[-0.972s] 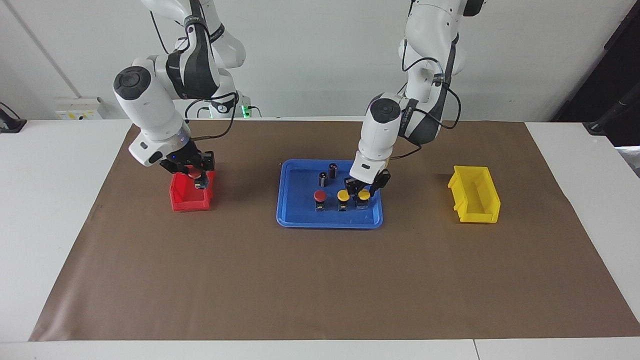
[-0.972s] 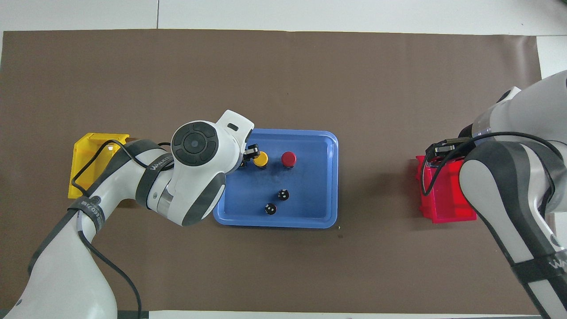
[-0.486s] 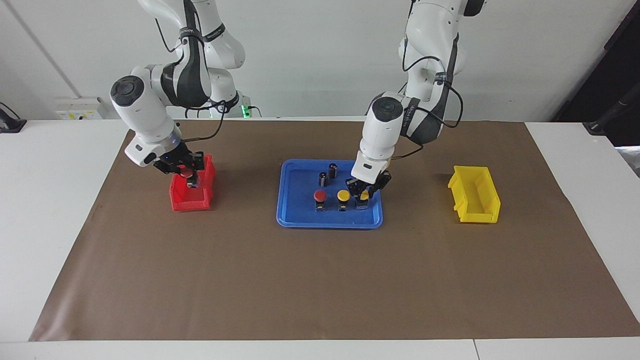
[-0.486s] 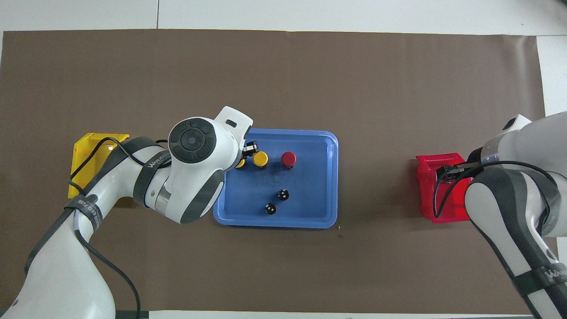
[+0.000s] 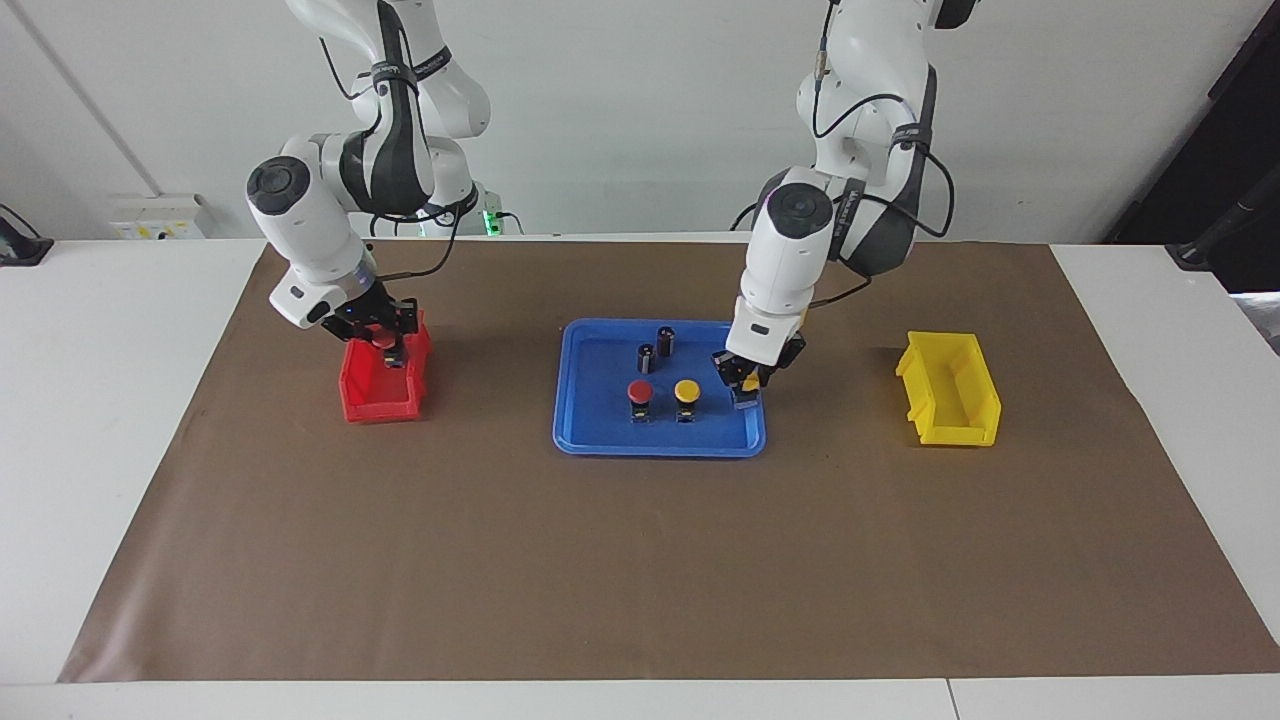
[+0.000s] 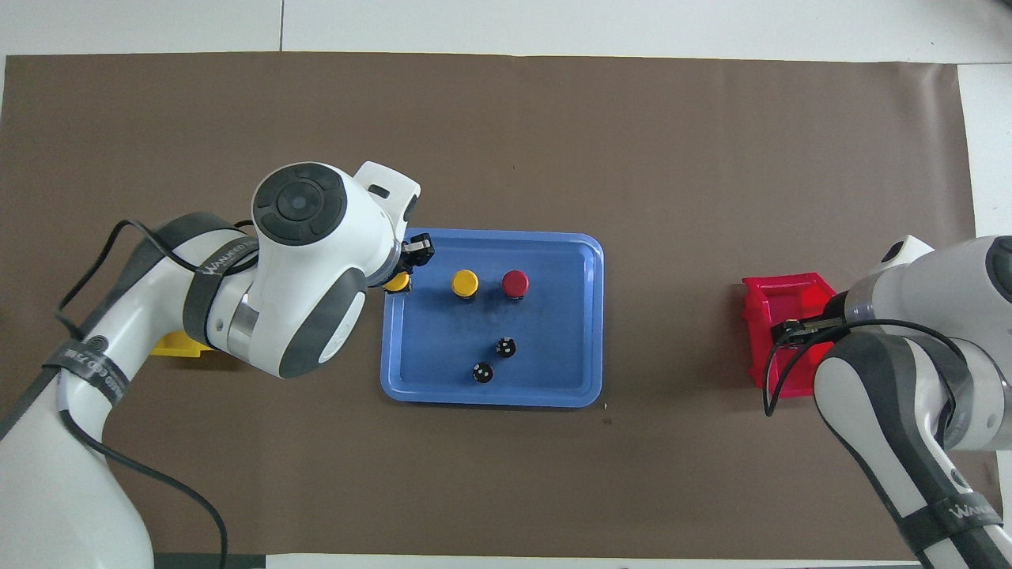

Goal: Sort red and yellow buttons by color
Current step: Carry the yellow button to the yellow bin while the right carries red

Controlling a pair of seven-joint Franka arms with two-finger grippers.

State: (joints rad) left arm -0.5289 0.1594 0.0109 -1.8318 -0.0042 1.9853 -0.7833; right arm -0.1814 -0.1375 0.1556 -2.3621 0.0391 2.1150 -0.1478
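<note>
Held red button [image 5: 384, 343] only facing-side visible

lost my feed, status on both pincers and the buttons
Left pincer shut on yellow button, over blue tray edge. Right pincer shut on red button, over red bin. Nothing blocking.
</note>
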